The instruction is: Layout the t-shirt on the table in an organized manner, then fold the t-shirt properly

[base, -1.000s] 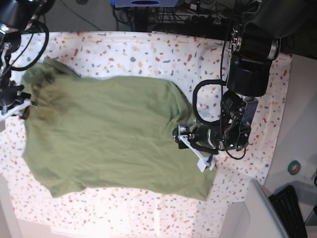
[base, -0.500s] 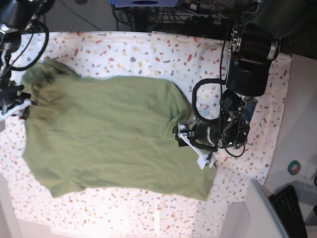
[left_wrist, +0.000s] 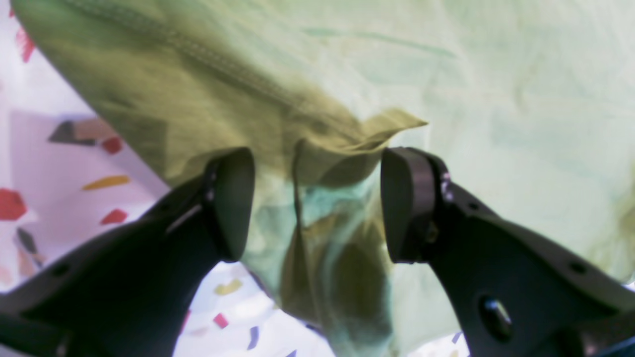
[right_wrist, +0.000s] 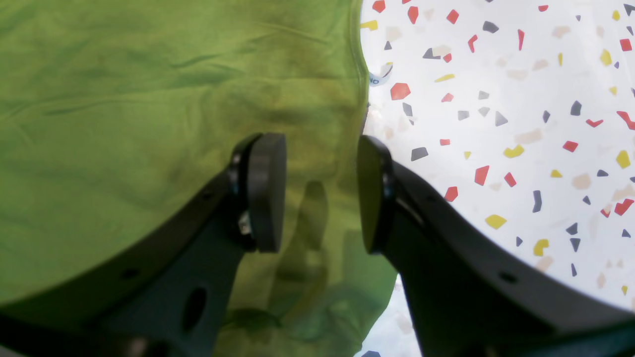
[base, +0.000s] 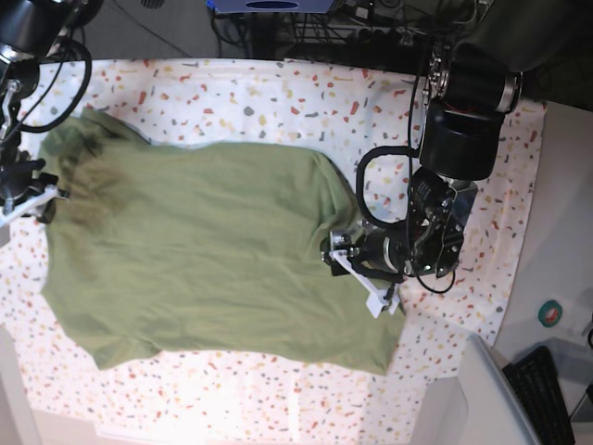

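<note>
the table wears a white cloth flecked red, orange, yellow and grey, and the t-shirt lies spread over most of it, olive green, lightly wrinkled, a darker patch toward 9 o'clock. beyond the cloth, at about 4 o'clock in the base view, sit a small green-and-red round thing and a dark keyboard, both well apart from the shirt; a tangle of cables and racks runs along 12 o'clock. a black cable loops off the left arm above the shirt's 3 o'clock edge, and that arm's bulk hides part of the cloth behind it. the left gripper has its fingers held apart with a plain gap between them; a raised, crumpled fold of the shirt's hem stands in that gap, near both pads, but whether either pad actually presses it i cannot tell. in the base view this gripper sits at the shirt's 3 o'clock side, low over the fabric. the right gripper is also parted, about half way, nothing pinched; its 9 o'clock finger hangs over green cloth and its 3 o'clock finger over the shirt's edge where it meets the speckled table. a bit of white label peeks out at that edge, toward 12 o'clock from the fingers. in the base view the right gripper is at the shirt's 9 o'clock end.
</note>
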{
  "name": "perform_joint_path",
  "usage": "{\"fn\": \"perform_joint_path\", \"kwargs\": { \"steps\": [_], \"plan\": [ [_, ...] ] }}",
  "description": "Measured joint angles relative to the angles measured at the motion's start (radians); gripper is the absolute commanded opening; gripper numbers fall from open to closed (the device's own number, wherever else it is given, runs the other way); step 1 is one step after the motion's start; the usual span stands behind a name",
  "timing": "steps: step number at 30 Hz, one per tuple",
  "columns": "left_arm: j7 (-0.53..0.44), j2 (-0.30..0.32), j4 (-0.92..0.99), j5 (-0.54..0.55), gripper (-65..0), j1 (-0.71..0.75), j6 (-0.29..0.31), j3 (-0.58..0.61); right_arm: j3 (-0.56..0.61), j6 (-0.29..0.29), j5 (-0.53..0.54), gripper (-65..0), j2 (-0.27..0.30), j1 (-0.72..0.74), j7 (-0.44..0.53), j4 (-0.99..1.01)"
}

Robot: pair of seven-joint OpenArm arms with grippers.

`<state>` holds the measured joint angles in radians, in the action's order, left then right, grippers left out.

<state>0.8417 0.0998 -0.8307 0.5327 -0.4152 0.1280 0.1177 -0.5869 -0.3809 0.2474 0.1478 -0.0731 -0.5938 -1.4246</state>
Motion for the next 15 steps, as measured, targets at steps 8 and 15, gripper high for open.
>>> {"fn": "perform_joint_path", "kwargs": {
  "steps": [8,15],
  "plan": [
    [0.002,-0.005,0.0,0.004,-45.1,0.002,0.0,0.0,0.0,0.0,0.0,-42.0,0.0,0.0,0.0,0.0],
    [0.008,-0.005,-0.04,0.008,-53.5,-0.007,0.0,0.0,0.0,0.0,0.0,-42.0,0.0,0.0,0.0,0.0]
  ]
}}
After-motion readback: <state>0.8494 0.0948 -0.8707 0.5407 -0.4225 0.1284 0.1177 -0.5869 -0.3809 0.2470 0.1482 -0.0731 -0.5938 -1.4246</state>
